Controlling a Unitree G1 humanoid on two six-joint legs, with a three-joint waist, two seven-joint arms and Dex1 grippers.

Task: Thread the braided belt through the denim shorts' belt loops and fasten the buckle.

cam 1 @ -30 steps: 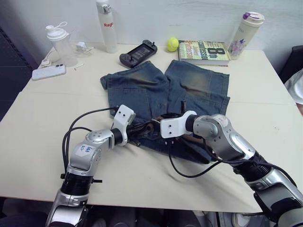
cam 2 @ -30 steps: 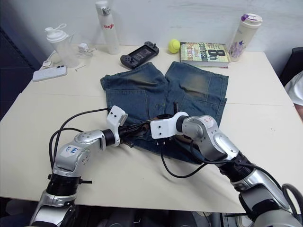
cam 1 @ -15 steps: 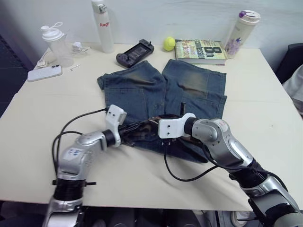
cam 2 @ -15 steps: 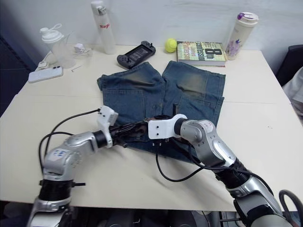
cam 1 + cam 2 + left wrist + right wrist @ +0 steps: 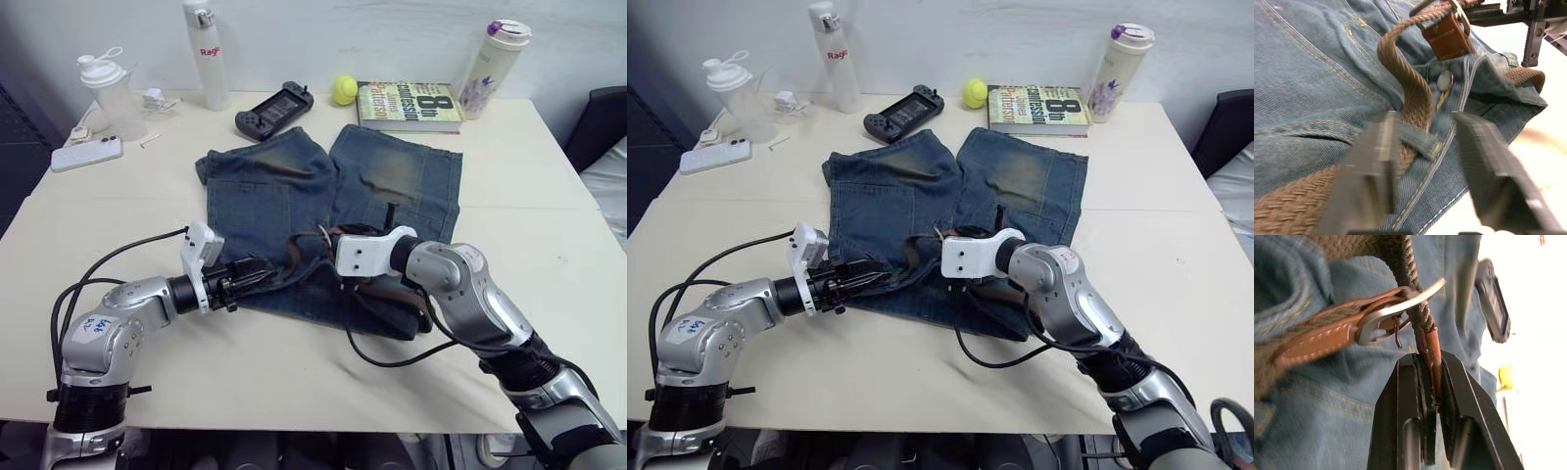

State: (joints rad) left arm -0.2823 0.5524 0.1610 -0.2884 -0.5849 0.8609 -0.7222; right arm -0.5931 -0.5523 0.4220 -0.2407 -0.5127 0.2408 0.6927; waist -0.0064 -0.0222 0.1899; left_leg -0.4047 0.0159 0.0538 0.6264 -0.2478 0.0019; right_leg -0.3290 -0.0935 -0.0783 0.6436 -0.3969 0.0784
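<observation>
The denim shorts (image 5: 328, 215) lie flat in the middle of the counter (image 5: 549, 245), waistband toward the near edge and legs pointing far. The braided belt (image 5: 1410, 93) runs along the waistband, passing under one of the belt loops (image 5: 1418, 139) and arching up over the metal button toward the buckle (image 5: 1396, 313). The left end effector (image 5: 1425, 161) sits at the near-left part of the waistband with its fingers spread, one either side of that loop and belt, not gripping. The right end effector (image 5: 1431, 396), near the waistband's middle, is clenched on the belt's leather tip, which has passed through the buckle frame. Along the far edge stand a shaker cup (image 5: 106, 88), a white bottle (image 5: 203, 54) and a lidded tumbler (image 5: 488, 69); their contents cannot be made out. A phone (image 5: 86, 153), game controller (image 5: 272, 97), tennis ball (image 5: 343, 90) and book (image 5: 407, 106) also lie there.
</observation>
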